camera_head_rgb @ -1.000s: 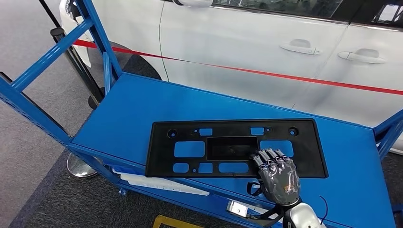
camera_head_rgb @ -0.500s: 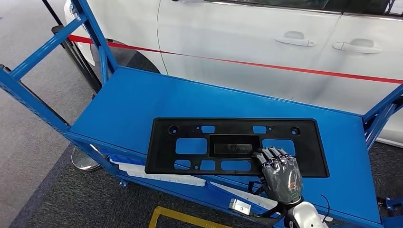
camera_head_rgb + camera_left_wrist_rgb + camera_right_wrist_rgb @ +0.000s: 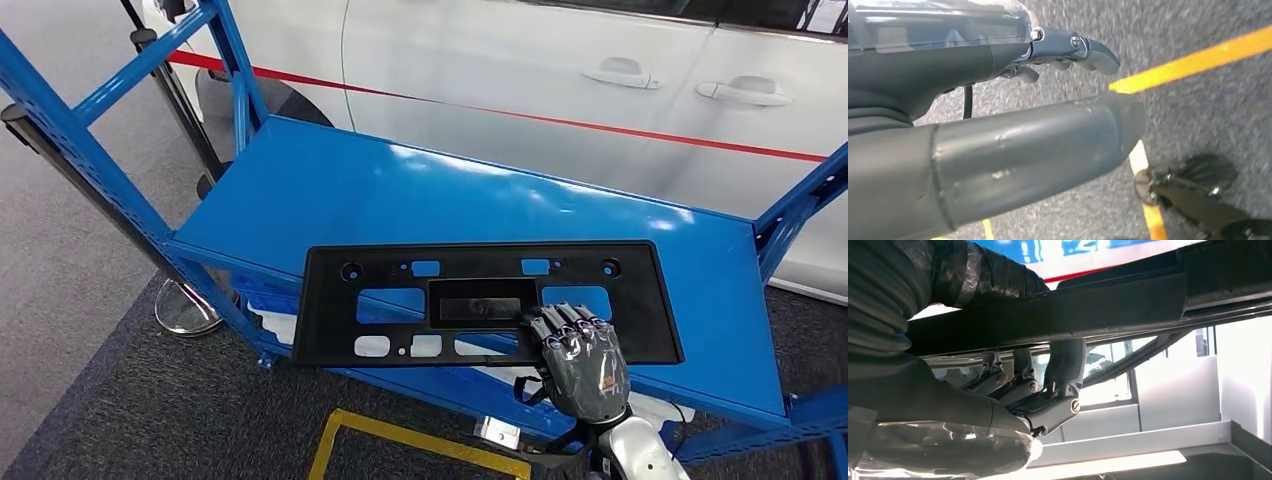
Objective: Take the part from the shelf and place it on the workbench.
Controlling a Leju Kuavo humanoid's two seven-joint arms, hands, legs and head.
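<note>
- Behind the blue metal shelf (image 3: pixel 330 200) stands a white car (image 3: pixel 560 80) with a red stripe, and grey carpet floor (image 3: pixel 150 420) with a yellow line lies below.
- In the air above the shelf deck is the flat black plastic part with rectangular cut-outs (image 3: pixel 400 345). Its near edge hangs out over the front rim of the shelf.
- The right hand (image 3: pixel 583 365) holds this part at the near edge, on the right side: fingers lie on top, and in the right wrist view fingers (image 3: pixel 1058 405) press from below, so it is a clamp on the thin plate.
- The left hand (image 3: pixel 998 145) hangs over the floor and holds nothing; it is fully open.
- I judge the lifting is not yet finished.
</note>
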